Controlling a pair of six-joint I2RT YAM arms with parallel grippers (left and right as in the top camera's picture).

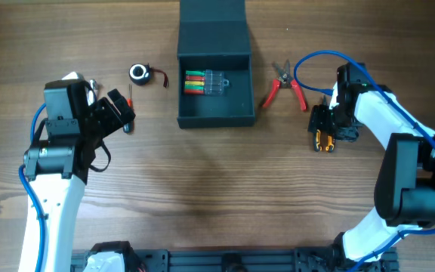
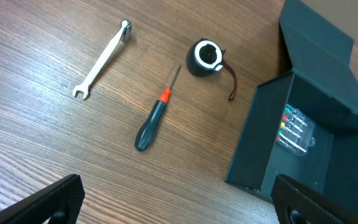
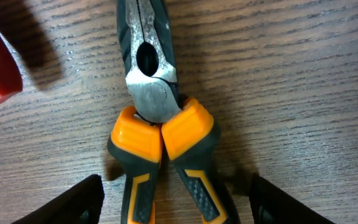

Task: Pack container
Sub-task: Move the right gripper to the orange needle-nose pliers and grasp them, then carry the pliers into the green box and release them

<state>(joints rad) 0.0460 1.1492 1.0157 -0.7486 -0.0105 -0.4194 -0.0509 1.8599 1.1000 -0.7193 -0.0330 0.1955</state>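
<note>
At the far middle of the surface (image 1: pixel 202 196) you have the container (image 1: pixel 216 117), its lid flap (image 1: pixel 211 26) thrown open toward the far edge, long axis running near to far. Your right gripper (image 3: pixel 178 202) straddles the orange-handled pliers (image 3: pixel 160 134), jaws wide and not touching them; your left gripper (image 2: pixel 179 199) gapes wide, holding nothing

The left arm (image 1: pixel 47 208) and right arm (image 1: pixel 376 113) have white shells with boxy black joint housings. Blue cables (image 1: pixel 325 53) loop beside each. The gripper fingers (image 2: pixel 48 199) are matte black and blunt-ended.
</note>
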